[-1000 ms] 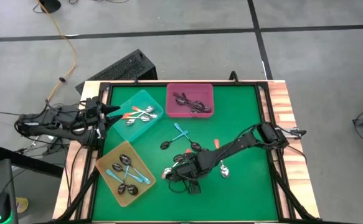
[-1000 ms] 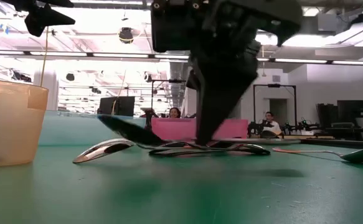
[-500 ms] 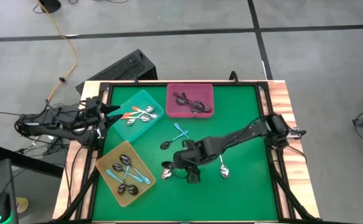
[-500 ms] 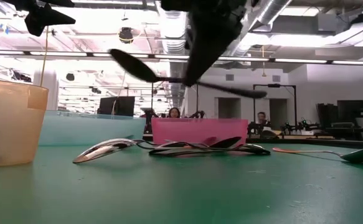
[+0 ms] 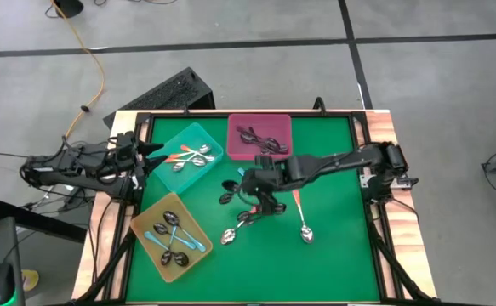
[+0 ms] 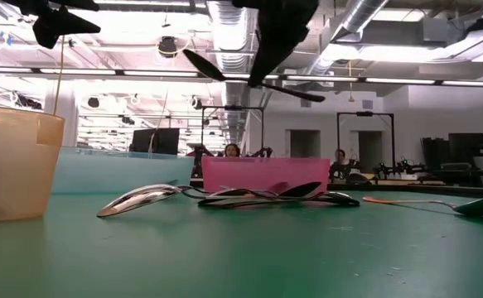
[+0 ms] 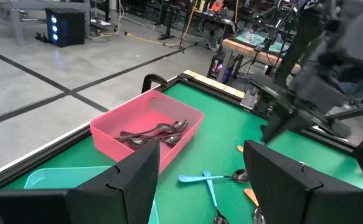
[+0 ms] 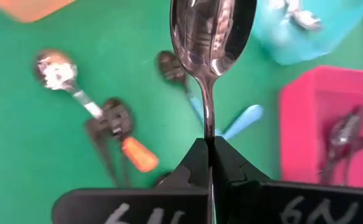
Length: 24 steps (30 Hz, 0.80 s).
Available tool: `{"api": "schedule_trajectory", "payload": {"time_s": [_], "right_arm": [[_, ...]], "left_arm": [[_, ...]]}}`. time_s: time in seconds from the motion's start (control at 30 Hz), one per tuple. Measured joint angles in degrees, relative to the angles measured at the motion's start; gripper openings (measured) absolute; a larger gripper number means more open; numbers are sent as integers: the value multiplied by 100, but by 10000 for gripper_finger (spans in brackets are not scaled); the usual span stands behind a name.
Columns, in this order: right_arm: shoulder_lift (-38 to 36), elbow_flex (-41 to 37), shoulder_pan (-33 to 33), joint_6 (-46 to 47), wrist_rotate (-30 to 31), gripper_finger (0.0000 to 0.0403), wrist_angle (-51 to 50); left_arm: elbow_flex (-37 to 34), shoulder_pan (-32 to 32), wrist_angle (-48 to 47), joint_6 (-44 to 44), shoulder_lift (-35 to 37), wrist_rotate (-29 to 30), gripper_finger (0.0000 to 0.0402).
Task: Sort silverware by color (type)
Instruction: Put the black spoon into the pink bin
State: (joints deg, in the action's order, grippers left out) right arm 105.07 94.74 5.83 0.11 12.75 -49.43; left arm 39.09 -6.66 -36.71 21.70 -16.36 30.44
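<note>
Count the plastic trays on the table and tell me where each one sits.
3. The teal tray sits near the table's far-left corner, the pink tray right of it along the far edge, and the yellow tray at the near left. None looks hidden.

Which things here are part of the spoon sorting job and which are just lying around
Job:
held dark spoon in right gripper
loose spoons on mat
pink tray with dark spoons
teal tray with orange-handled spoons
yellow tray with blue-handled spoons

Lying about:
computer mouse
orange cable on floor
left gripper, idle, fingers open
</note>
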Motion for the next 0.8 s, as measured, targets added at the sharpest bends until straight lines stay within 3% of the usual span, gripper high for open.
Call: {"api": "schedule_trajectory", "payload": {"time_s": [0.63, 0.8], "right_arm": [[-98, -4, -2037, -1383, -88, 8, 226], [-83, -4, -2554, -1574, -648, 8, 541]], "left_arm": [[0, 0, -33, -142, 0, 38, 219], [0, -2, -33, -151, 0, 242, 219]]}}
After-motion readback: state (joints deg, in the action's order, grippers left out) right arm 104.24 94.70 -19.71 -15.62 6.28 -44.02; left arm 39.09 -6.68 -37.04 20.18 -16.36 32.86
